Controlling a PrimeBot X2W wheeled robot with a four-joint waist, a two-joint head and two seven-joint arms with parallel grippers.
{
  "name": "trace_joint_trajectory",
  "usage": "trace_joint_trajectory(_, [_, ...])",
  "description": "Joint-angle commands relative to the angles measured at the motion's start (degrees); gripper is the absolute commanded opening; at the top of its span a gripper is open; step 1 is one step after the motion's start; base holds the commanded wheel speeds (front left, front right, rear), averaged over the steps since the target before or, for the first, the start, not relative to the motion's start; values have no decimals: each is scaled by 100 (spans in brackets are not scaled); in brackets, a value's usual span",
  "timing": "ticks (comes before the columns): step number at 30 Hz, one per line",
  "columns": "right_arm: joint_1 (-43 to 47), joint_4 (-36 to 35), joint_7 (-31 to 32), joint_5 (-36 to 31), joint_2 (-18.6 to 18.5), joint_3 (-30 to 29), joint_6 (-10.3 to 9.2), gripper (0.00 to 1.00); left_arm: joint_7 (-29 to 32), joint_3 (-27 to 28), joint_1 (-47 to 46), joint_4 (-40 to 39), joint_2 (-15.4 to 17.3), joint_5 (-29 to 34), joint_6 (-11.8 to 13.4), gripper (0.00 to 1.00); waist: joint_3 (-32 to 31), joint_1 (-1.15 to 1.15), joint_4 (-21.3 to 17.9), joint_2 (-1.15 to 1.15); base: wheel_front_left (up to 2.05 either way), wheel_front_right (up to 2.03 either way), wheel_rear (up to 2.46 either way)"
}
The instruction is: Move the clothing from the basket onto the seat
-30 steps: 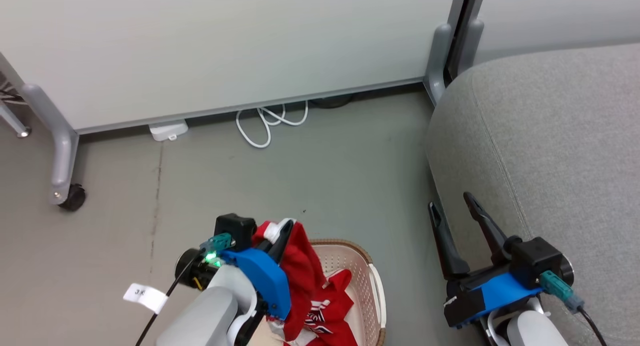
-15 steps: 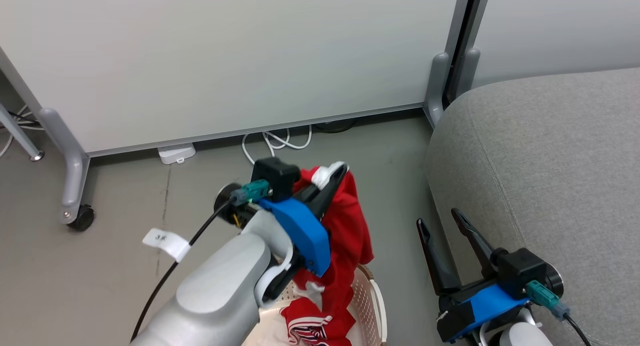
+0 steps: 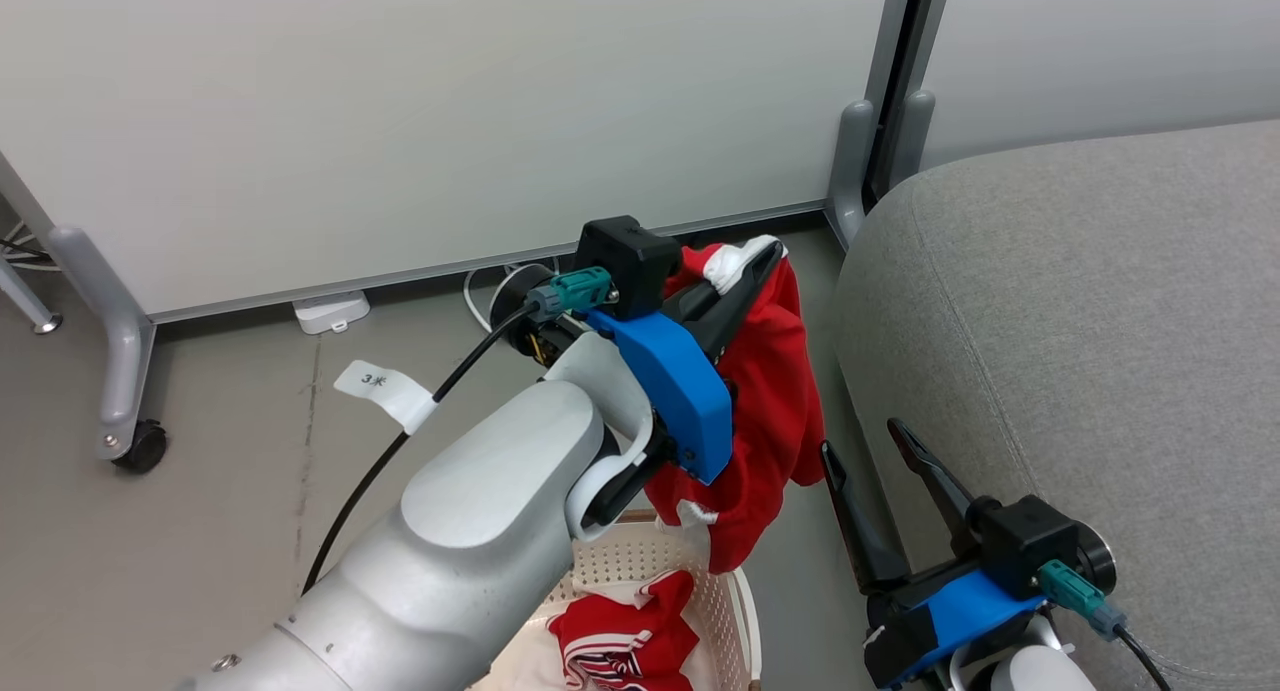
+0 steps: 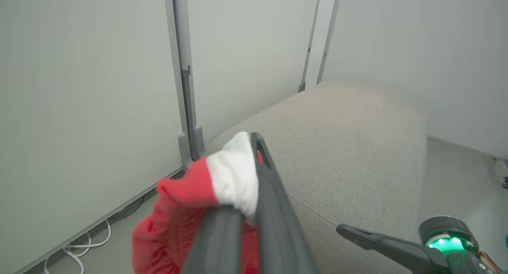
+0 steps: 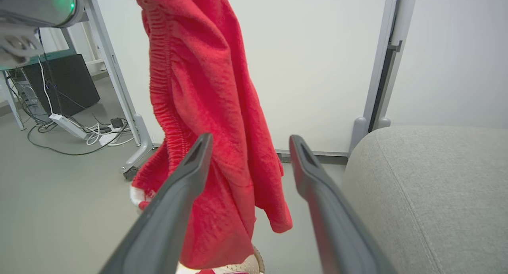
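- A pale partition panel (image 3: 400,121) spans the upper part of the head view.
- At upper right, a grey post (image 3: 848,161) stands where two panels meet.
- At the left edge, a grey leg (image 3: 115,321) ends in a black caster (image 3: 140,447).
- The floor (image 3: 200,551) is plain grey and evenly lit.
- A white box (image 3: 330,311) lies at the panel's foot.
- At the left of the right wrist view stands a dark cabinet (image 5: 63,81), with cables (image 5: 97,132) on the floor beside it.

held garment (image 3: 775,391): showing red, white patch at its 12 o'clock end
jersey (image 3: 620,643): showing red with white stripes
basket (image 3: 640,563): showing cream-white, perforated
seat (image 3: 1080,321): showing grey weave
left gripper (image 3: 765,259): showing dark fingers, blue housing
right gripper (image 3: 862,438): showing dark fingers, blue housing
floor (image 3: 220,531): showing dull grey
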Motion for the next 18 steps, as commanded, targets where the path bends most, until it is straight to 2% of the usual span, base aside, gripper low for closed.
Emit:
trace_joint_trajectory(1, [19,-19,16,-1,-20,17,3,100,-27,-36,-95,42,-24,-40,-7,0,-5,0,-22,0,0,0,0])
trace_joint_trajectory(18, [-177,83,218,42,-20,131,3,100,-163,-551,-322,242,-101,-405,-7,0,53,0,-59,0,0,0,0])
